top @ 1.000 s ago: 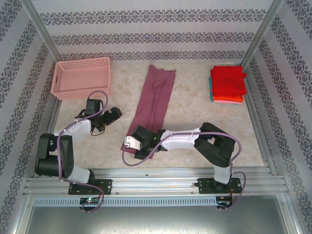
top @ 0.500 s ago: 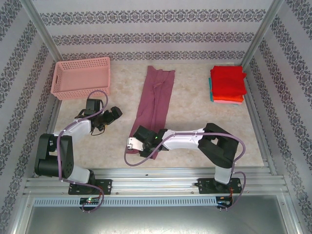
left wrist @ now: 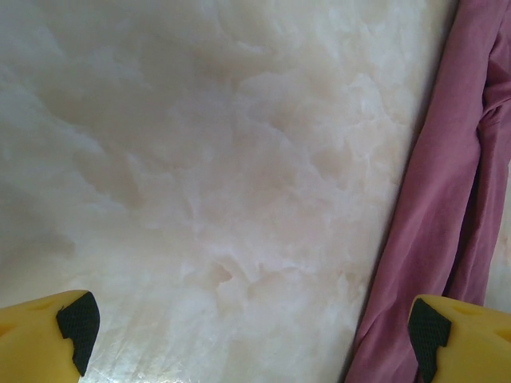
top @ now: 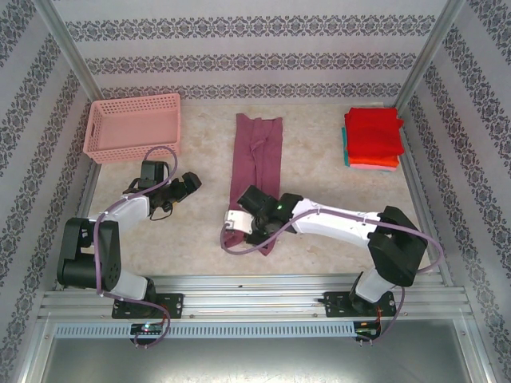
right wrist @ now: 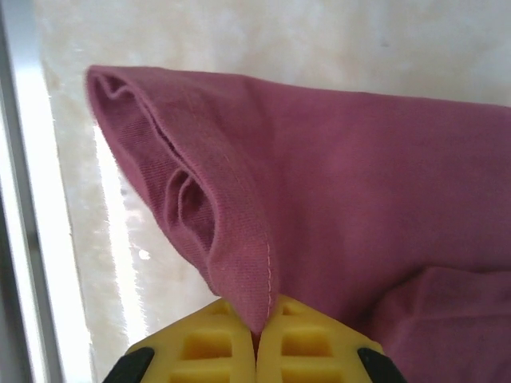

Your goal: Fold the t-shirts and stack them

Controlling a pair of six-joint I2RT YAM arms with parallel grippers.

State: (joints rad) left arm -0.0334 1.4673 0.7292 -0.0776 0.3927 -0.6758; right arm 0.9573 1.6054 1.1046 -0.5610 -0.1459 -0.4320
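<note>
Pinching the hem of the long maroon cloth t-shirt [right wrist: 359, 183], the right gripper [right wrist: 257, 319] clamps shut; the shirt stretches lengthwise away from it. Alongside, the left gripper [top: 189, 183] gapes wide, pink plastic lattice basket [top: 133, 101] beyond it.

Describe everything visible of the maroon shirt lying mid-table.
The maroon t-shirt is soft, matte cloth folded into a long narrow strip running from the table's far side toward the arms, creased along its length. Its near hemmed end is pinched in the shut right gripper; the rest lies flat.
</note>
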